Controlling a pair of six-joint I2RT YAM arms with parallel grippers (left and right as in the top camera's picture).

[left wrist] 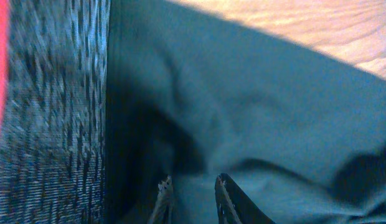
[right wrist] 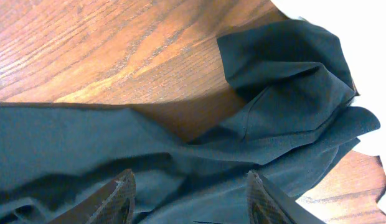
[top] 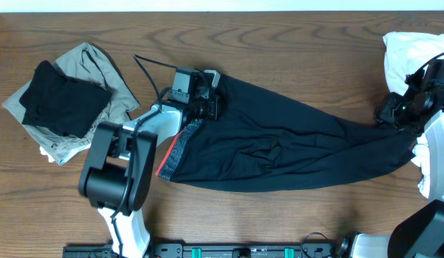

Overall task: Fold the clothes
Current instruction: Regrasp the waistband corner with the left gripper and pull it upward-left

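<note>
The clothes [top: 279,150] lie stretched across the table, a long black garment. Its grey waistband [top: 177,147] with a red edge is at the left and its leg end is at the right. My left gripper [top: 210,106] is down on the upper corner of the waist end. In the left wrist view the grey waistband [left wrist: 56,112] fills the left, and the left gripper [left wrist: 193,185] has narrowed onto a ridge of black fabric. My right gripper [top: 391,115] is over the leg end. There the right gripper [right wrist: 190,180] stands open, with the crumpled black clothes [right wrist: 286,81] lying between and beyond its fingers.
A plain black folded garment [top: 61,100] rests on a grey-tan one [top: 100,68] at the far left. A white garment [top: 412,50] sits at the right edge, just behind my right arm. The wooden table [top: 279,43] shows bare behind the clothes.
</note>
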